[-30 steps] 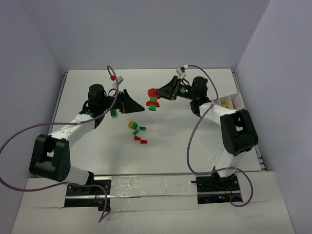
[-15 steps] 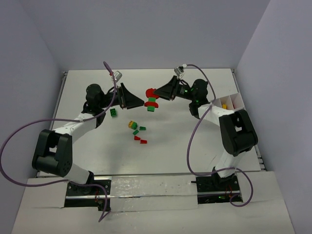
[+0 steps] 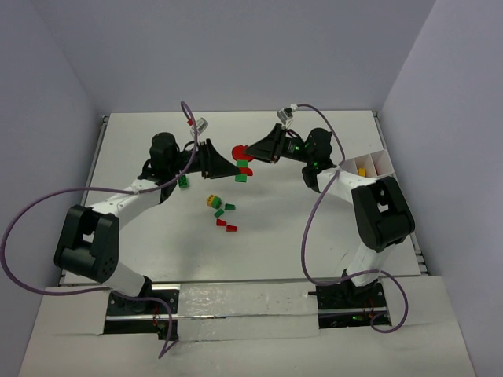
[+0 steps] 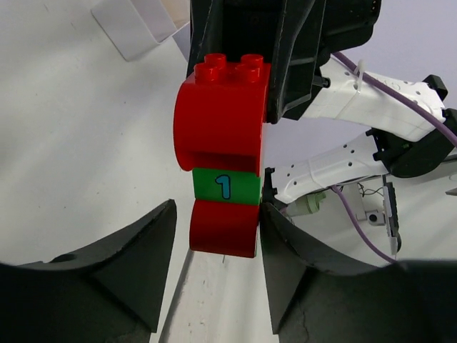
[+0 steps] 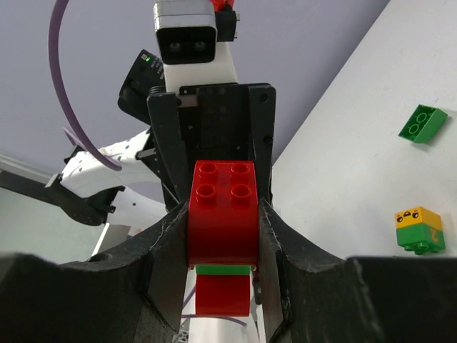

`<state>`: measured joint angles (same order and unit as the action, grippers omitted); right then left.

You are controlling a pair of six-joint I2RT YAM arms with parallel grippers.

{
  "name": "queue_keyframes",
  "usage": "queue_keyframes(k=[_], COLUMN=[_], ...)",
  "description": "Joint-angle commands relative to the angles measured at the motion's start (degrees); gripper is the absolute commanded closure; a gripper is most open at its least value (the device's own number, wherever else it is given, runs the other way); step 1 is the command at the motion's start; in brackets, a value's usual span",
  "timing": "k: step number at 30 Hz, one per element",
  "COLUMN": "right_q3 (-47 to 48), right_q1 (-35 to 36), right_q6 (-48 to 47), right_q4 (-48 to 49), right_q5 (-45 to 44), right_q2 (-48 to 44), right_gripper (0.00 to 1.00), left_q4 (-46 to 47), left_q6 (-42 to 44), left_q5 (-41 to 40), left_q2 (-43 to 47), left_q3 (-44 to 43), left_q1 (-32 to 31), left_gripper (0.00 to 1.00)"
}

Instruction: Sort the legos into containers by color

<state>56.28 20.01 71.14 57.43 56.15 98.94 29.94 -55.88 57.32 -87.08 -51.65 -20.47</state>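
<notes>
A stack of legos [image 3: 244, 164] hangs in the air above the table's far middle: a red arched brick [image 5: 222, 221] on top, a green one marked 1 [image 4: 226, 187], a red one [image 4: 223, 227] below. My right gripper [image 5: 223, 211] is shut on the top red brick. My left gripper [image 4: 218, 214] reaches in from the left, its jaws either side of the bottom red brick. One finger [image 4: 285, 250] touches the brick and a narrow gap shows at the other. The containers, a white tray [image 3: 376, 160], stand at the far right with a yellow piece inside.
Loose legos lie on the table: a green brick [image 3: 182, 182], a yellow-on-green pair [image 3: 212, 201], and small green [image 3: 229, 207] and red [image 3: 232, 228] pieces nearer the arms. The right wrist view shows the green brick [image 5: 423, 123] and the pair [image 5: 419, 230] too.
My left gripper has swung right to the held stack and its jaws have narrowed from wide open around the bottom red brick. The right gripper has shifted slightly left, keeping its grip.
</notes>
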Motion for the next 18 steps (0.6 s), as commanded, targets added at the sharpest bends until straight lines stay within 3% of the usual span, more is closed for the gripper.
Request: queue_keyframes(k=[1,5,18], right_q3=[2.87,3.37,3.04], right_q1=[0.16,-1.01,-6.65], right_q6=[-0.26,-0.89,-7.04], right_q4=[3.00,2.74,-3.22], right_q5=[0.45,0.21,-0.74], right_q2=[-0.89,-0.22,0.73], right_gripper=[1.00,1.00,1.00], left_q4=[-1.95,-2.68,-22.76], left_q6=[2.75,3.90,24.14], left_q5=[-0.10,1.26,-0.86], left_q2=[-0.38,0.03,2.13], left_q3=[-2.93,-1.74,3.58], left_q1=[-0.23,-0.28,-0.05], left_gripper=[0.58,0.97,1.00])
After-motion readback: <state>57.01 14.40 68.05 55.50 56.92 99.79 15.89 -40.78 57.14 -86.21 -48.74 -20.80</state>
